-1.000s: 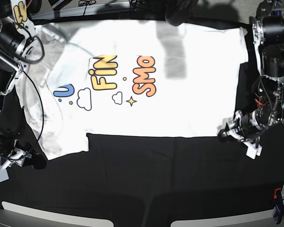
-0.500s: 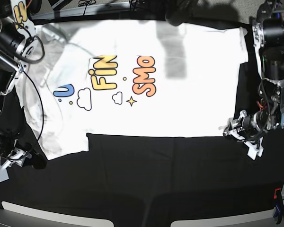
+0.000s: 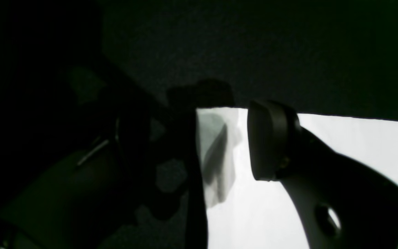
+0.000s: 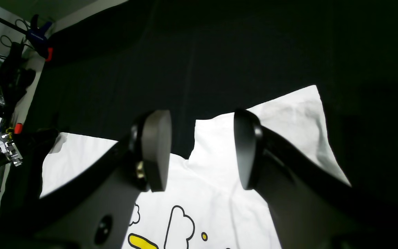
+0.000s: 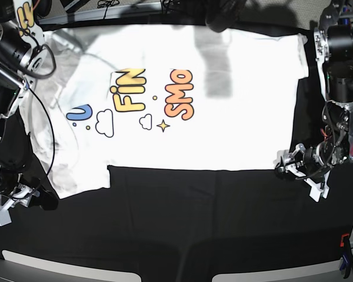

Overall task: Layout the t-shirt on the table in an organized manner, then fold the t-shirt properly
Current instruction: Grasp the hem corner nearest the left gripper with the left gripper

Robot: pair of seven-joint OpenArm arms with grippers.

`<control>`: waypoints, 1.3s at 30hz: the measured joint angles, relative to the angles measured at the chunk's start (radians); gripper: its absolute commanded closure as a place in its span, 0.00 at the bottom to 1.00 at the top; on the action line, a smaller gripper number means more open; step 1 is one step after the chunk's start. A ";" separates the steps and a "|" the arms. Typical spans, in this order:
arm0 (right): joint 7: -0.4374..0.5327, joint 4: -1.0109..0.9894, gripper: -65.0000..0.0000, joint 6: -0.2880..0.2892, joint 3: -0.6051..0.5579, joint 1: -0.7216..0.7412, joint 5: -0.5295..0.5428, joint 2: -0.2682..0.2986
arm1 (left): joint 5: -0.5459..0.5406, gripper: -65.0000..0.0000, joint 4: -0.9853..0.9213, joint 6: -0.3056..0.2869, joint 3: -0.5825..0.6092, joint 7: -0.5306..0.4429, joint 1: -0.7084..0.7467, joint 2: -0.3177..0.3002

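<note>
Black table (image 5: 194,223) bears t-shirt (image 5: 212,135); left tool (image 5: 282,165) gapes empty at its corner.

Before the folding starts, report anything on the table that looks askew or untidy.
The t-shirt lies mostly flat, print up, but its end at the base view's left is rumpled: grey creases and an uneven edge by the sleeve. A grey shadow band crosses the shirt near the top. Nothing looks torn or spilled on the table.
</note>
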 measured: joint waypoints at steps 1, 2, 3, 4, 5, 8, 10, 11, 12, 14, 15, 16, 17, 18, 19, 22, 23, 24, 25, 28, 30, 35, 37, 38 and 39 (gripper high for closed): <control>0.000 0.000 0.56 0.000 0.000 0.000 0.000 -0.001 | -0.008 0.36 0.000 0.000 0.000 0.002 -0.001 0.000; 0.000 0.000 0.56 0.000 0.000 0.000 0.000 -0.001 | -0.021 0.36 0.000 0.000 0.000 0.005 0.000 0.000; 0.000 0.000 0.56 0.000 0.000 0.000 0.000 -0.001 | -0.041 0.36 0.000 0.000 0.000 0.008 0.002 0.000; 0.000 0.000 0.56 0.000 0.000 0.000 0.000 -0.001 | -0.068 0.36 0.000 0.000 0.000 0.008 0.004 0.000; 0.000 0.000 0.56 0.000 0.000 0.000 0.000 -0.001 | -0.098 0.36 0.000 0.000 0.000 0.014 0.007 0.000; 0.000 0.000 0.56 0.000 0.000 0.000 0.000 -0.001 | -0.158 0.36 0.000 -0.030 0.000 0.007 0.026 0.000; 0.000 0.000 0.56 0.000 0.000 0.000 0.000 -0.001 | -0.169 0.36 0.000 -0.050 0.000 0.006 0.037 0.000; 0.000 0.000 0.56 0.000 0.000 0.000 0.000 -0.001 | -0.162 0.36 0.001 -0.050 0.000 0.000 0.041 0.000; 0.000 0.000 0.56 0.000 0.000 0.000 0.000 -0.001 | -0.142 0.36 0.002 -0.053 0.000 -0.005 0.044 0.000; 0.000 0.000 0.56 0.000 0.000 0.000 0.000 -0.001 | -0.127 0.36 0.004 -0.053 0.000 -0.009 0.053 -0.003; 0.000 0.000 0.56 0.000 0.000 0.000 0.000 -0.001 | -0.127 0.36 0.004 -0.053 0.000 -0.012 0.058 -0.003; 0.000 0.000 0.56 0.000 0.000 0.000 0.000 -0.001 | -0.138 0.36 0.004 -0.054 0.000 -0.014 0.061 -0.002; 0.000 0.000 0.56 0.000 0.000 0.000 0.000 -0.001 | -0.151 0.36 0.004 -0.053 0.000 -0.010 0.063 -0.002; 0.000 0.000 0.56 0.000 0.000 0.000 0.000 -0.001 | -0.159 0.36 0.004 -0.054 0.000 -0.008 0.063 -0.002; 0.000 0.000 0.56 0.000 0.000 0.000 0.000 -0.001 | -0.183 0.36 0.004 -0.053 0.000 -0.003 0.062 -0.002; 0.000 0.000 0.56 0.000 0.000 0.000 0.000 -0.001 | -0.257 0.36 0.003 -0.073 0.000 0.010 0.065 -0.002; 0.000 0.000 0.56 0.000 0.000 0.000 0.000 -0.001 | -0.280 0.36 0.002 -0.098 0.000 0.037 0.065 -0.002; 0.000 0.000 0.56 0.000 0.000 0.000 0.000 -0.001 | -0.305 0.36 0.003 -0.121 0.000 0.060 0.065 -0.002; 0.000 0.000 0.56 0.000 0.000 0.000 0.000 -0.002 | -0.330 0.36 0.003 -0.136 0.000 0.081 0.065 0.000; 0.000 0.000 0.56 0.000 0.000 0.000 0.000 -0.001 | -0.338 0.36 0.002 -0.167 0.000 0.075 0.065 0.003; 0.000 0.000 0.56 0.000 0.000 0.000 0.000 -0.001 | -0.338 0.36 0.002 -0.167 0.001 0.045 0.065 0.003; 0.000 0.000 0.56 0.000 0.000 0.000 0.000 -0.001 | -0.304 0.36 0.001 -0.167 0.001 0.007 0.065 0.000; 0.000 0.000 0.56 0.000 0.000 0.000 0.000 -0.001 | -0.304 0.36 0.001 -0.167 0.001 0.007 0.065 0.001; 0.000 0.000 0.56 0.000 0.000 0.000 0.000 -0.001 | -0.304 0.36 0.001 -0.167 0.001 0.007 0.065 0.002; 0.000 0.000 0.56 0.000 0.000 0.000 0.000 -0.001 | -0.304 0.36 0.001 -0.167 0.001 0.007 0.066 0.001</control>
